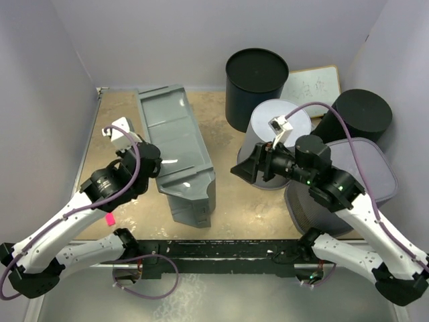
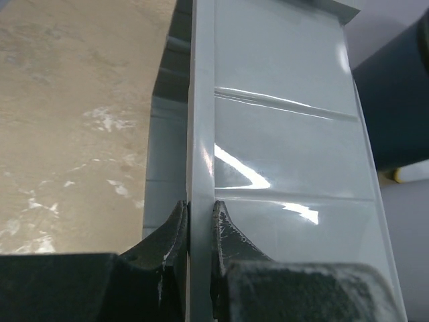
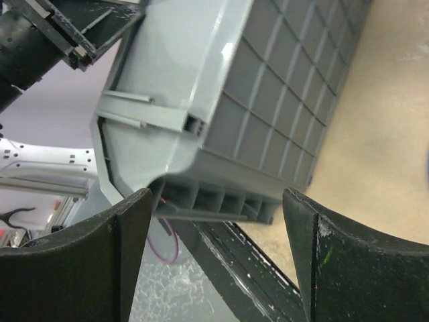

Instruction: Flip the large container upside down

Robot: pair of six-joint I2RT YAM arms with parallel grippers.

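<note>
The crate stands tipped up on the table, left of the table's middle, its long axis running away from the arms. Its smooth glossy face shows from above. Its grid underside turns toward the right arm. Which long edge bears on the table is hard to make out. The left jaws are closed on the crate's thin rim partway along its length, one pad on each side, as the left wrist view shows. From above the wrist hides that grip. The right jaws are spread wide, just right of the crate and apart from it, holding nothing. Their view cuts off the crate's far end. Right of the crate, the right arm covers part of a light bin and a mesh basket. Two dark bins stand beyond them, one partly hiding a whiteboard.
</note>
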